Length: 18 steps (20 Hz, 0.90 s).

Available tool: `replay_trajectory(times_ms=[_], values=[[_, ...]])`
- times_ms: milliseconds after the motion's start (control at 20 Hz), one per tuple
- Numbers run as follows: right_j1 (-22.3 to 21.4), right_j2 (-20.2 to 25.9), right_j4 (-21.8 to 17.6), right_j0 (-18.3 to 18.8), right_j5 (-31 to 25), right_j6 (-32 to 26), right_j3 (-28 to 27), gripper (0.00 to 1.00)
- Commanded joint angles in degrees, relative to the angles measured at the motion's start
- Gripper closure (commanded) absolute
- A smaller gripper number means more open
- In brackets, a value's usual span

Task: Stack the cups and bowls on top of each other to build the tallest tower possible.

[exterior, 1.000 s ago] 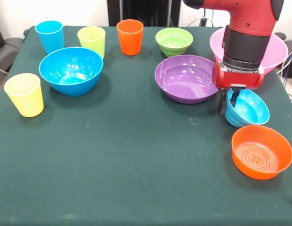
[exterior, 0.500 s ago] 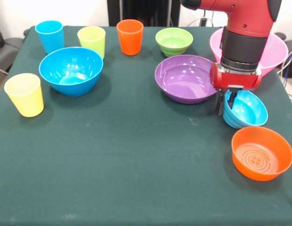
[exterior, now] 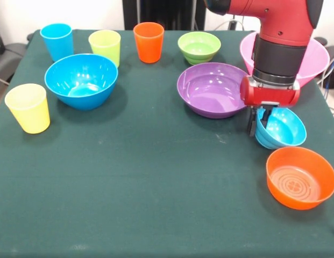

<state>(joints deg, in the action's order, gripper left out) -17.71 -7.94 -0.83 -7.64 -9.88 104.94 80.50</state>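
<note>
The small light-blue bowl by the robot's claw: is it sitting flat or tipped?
Tipped. The small light-blue bowl leans with its opening turned sideways, its rim clamped in the gripper, unlike the orange bowl, which sits flat.

The red and black arm (exterior: 279, 32) is reaching down from the upper right of the frame, its black wrist section standing nearly upright above a red block. Below that block the tool (exterior: 259, 124) is pointing straight down at right of centre, its dark fingers (exterior: 253, 122) clamping the rim of the small light-blue bowl (exterior: 285, 129), which is hanging tilted.
</note>
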Motion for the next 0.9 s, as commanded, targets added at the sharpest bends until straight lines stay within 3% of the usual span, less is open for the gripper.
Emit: replay_trajectory(times_ms=[50,900], values=[[9.3,2.5,-0.6,1.4,1.9,6.4,-3.4,1.00],[12.0,3.1,-1.3,2.3,3.3,6.3,-5.8,1.00]])
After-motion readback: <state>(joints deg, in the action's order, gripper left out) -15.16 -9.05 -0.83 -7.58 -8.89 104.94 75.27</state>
